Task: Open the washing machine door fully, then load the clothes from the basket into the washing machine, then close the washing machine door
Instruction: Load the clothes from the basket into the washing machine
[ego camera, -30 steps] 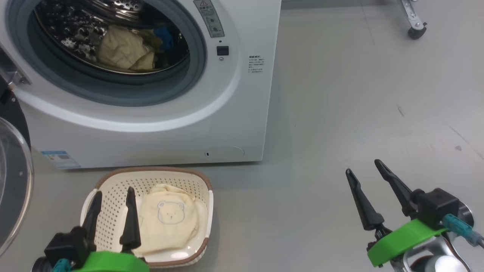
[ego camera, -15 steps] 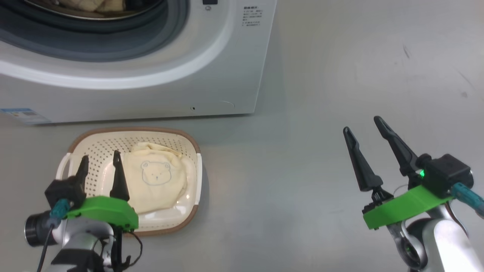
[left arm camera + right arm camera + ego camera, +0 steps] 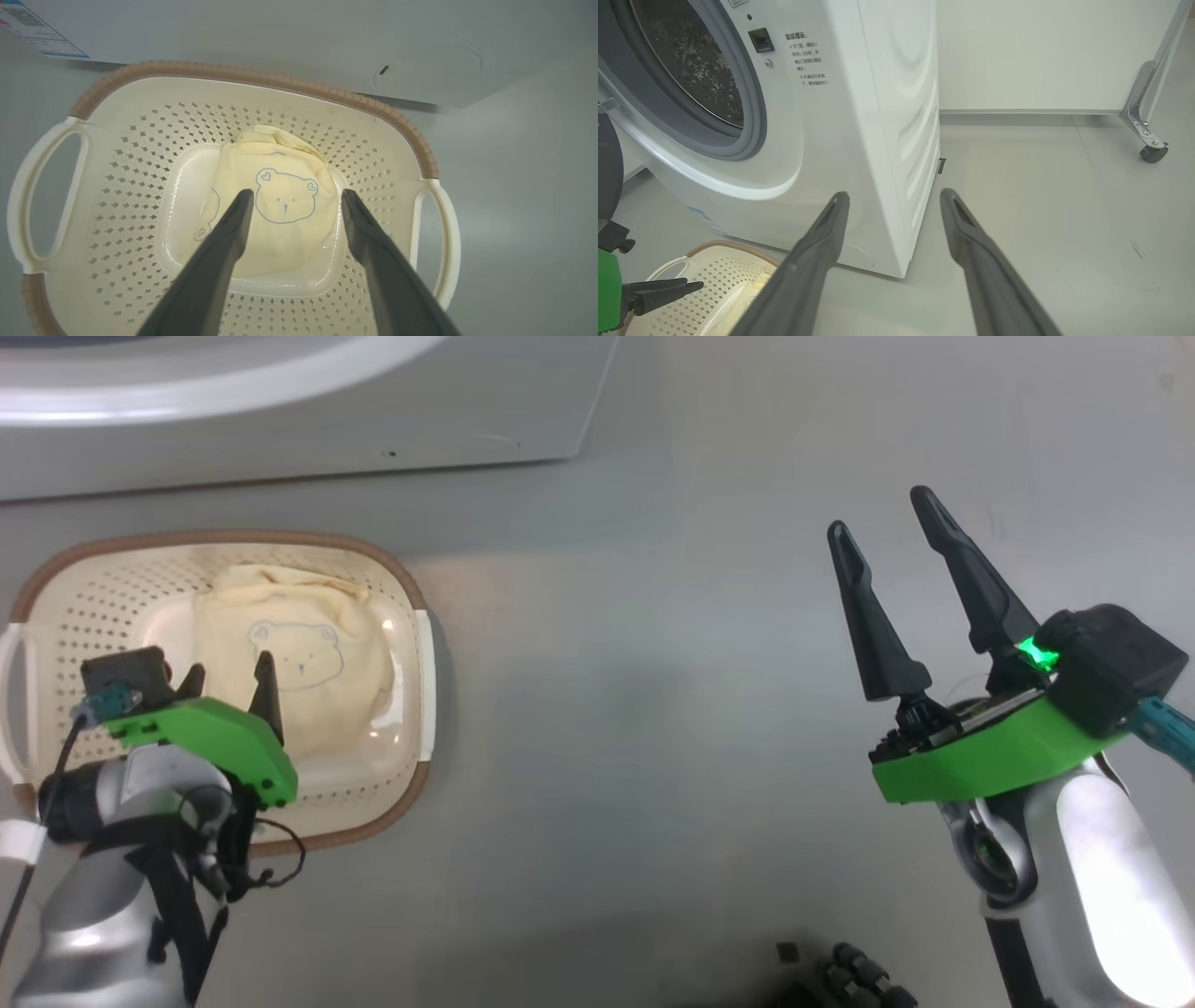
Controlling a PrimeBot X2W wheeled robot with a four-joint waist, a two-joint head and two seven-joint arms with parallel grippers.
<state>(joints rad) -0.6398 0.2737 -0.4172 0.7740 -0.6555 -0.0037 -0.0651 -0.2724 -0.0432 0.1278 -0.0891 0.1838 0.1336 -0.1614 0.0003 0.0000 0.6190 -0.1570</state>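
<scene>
Long black tapered fingers (image 3: 868,616); bright green wrist plates (image 3: 971,765); silver-grey forearms (image 3: 1092,868); teal connector (image 3: 1162,726), black cables (image 3: 177,905).

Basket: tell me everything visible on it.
The basket is a rectangular cream plastic tub with rounded corners, perforated walls, a smooth glossy bottom, a brown woven-look rim and a white loop handle at each short end. It sits upright on the grey floor, just in front of the washing machine. One cream garment with a bear outline lies bunched on its bottom. The open left pincer hangs over it; contact is unclear.
</scene>
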